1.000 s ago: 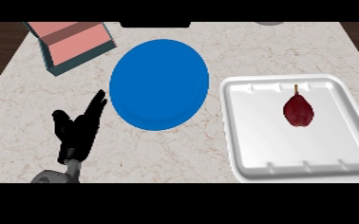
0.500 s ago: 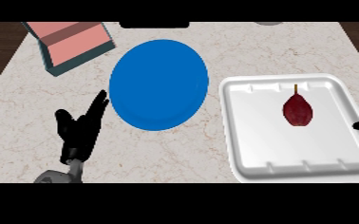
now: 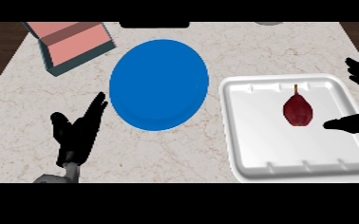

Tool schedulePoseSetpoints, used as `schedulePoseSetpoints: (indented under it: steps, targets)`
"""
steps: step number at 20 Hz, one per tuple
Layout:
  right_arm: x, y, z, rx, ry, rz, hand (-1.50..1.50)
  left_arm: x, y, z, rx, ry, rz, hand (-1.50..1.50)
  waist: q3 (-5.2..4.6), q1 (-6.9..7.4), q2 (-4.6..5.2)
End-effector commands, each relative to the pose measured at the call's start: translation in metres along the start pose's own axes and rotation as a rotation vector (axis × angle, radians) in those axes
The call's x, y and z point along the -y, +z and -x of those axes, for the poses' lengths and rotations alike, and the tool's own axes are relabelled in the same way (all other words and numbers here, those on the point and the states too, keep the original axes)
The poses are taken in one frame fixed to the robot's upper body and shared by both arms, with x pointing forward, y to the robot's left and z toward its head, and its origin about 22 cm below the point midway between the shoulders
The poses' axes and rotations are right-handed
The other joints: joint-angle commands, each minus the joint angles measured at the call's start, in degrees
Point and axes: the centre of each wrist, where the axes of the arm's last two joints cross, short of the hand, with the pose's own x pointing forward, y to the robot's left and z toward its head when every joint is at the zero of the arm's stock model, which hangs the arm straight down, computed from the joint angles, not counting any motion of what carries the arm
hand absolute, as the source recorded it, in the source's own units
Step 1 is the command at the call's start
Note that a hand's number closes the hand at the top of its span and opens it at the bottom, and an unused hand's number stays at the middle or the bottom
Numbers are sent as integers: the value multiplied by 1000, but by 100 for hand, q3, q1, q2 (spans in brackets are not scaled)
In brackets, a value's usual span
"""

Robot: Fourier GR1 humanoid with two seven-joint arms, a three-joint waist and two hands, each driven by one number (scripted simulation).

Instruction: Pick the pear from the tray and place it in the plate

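The dark red pear (image 3: 297, 110) lies in the white tray (image 3: 258, 140) at the right, stem pointing away from me. The round blue plate (image 3: 160, 91) sits left of the tray with nothing on it. My right hand (image 3: 344, 124) comes in from the right edge, open. Its thumb is just right of the pear and apart from it, and its fingertips (image 3: 353, 69) show higher up beyond the tray's far right corner. My left hand (image 3: 76, 132) rests open on the counter at the lower left, fingers pointing toward the plate.
A pink box (image 3: 72, 43) with a teal side stands at the far left corner of the marble counter (image 3: 161, 152). A dark object (image 3: 154, 24) and a grey one (image 3: 268, 23) show at the counter's far edge.
My right hand has come into view from the right edge and moved in beside the pear. The left hand, pear, tray and plate have not moved.
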Motion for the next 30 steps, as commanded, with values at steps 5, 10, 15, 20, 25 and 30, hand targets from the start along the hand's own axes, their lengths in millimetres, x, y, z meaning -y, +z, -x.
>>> schedulePoseSetpoints:
  steps: [5, 10, 15, 20, 25, 30]
  targets:
    - [-44, 1, -7, 2, 7, -19, -150, 7, -6, 33, -68, 23, 31, 0, -37, -35, 40]
    - [-41, 1, -5, -60, 83, 6, -150, 7, 7, 26, -78, 16, 17, 0, -35, -12, 35]
    - [-60, -2, -2, -102, 127, -1, -150, 7, 10, 7, -90, 14, 43, 0, -32, 2, 33]
    - [-54, -9, 5, -114, 111, -23, -150, 27, 5, 19, -55, 21, 21, 0, -34, -13, 36]
    - [-76, -30, 26, -103, 134, -68, -150, 15, 3, 23, -56, 21, 14, 0, -32, 15, 45]
    - [-91, -34, 28, -47, 257, -113, 150, 41, -1, 9, -70, 31, 41, 0, -28, 30, 54]
